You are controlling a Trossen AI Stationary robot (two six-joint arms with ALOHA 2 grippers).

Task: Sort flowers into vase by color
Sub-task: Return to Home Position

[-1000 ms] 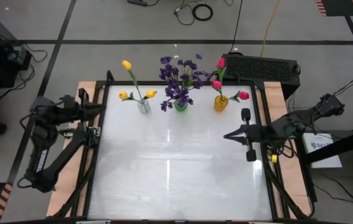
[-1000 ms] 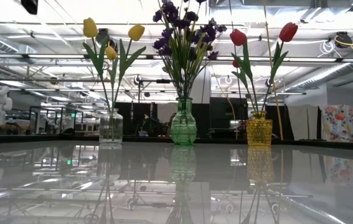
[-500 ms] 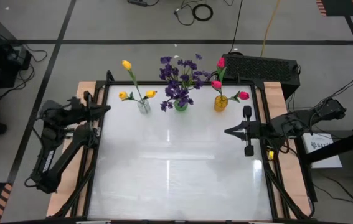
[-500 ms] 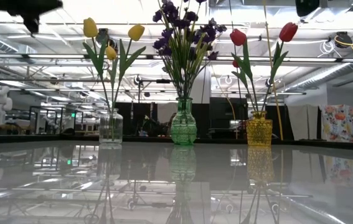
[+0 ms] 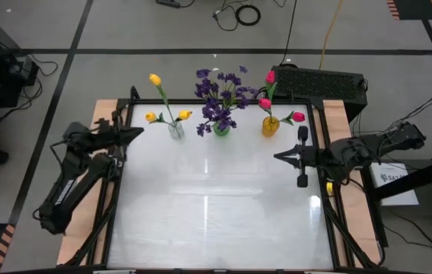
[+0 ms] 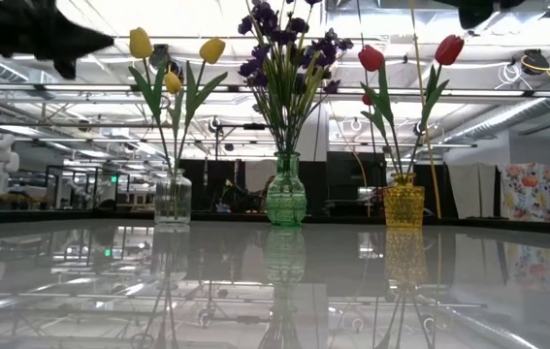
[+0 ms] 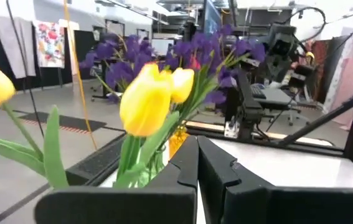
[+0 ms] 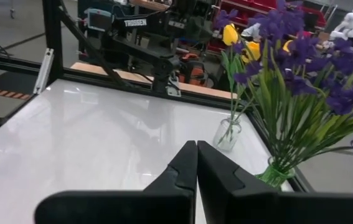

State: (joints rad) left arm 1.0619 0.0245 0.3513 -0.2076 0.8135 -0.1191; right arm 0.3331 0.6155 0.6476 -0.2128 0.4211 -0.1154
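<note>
Three vases stand in a row along the table's far edge. A clear glass vase (image 5: 176,131) holds yellow tulips (image 6: 140,44). A green vase (image 5: 221,130) holds purple blossoms (image 6: 284,44), and an amber vase (image 5: 270,126) holds pink-red tulips (image 6: 372,58). My left gripper (image 5: 141,131) is shut with nothing in it. It hovers level at the table's left edge, pointing at the clear vase. My right gripper (image 5: 276,157) is also shut with nothing in it. It hovers near the right edge, in front of the amber vase, pointing across the table.
The white tabletop (image 5: 216,205) in front of the vases lies bare. Dark frame rails (image 5: 116,190) run along its left and right edges. A black box (image 5: 318,80) sits beyond the far right corner.
My left gripper has sunk and moved from the table's left edge toward the clear vase, showing lower in the low view. My right gripper has also sunk a little, coming into the top of the low view. The vases and flowers have stayed put.
</note>
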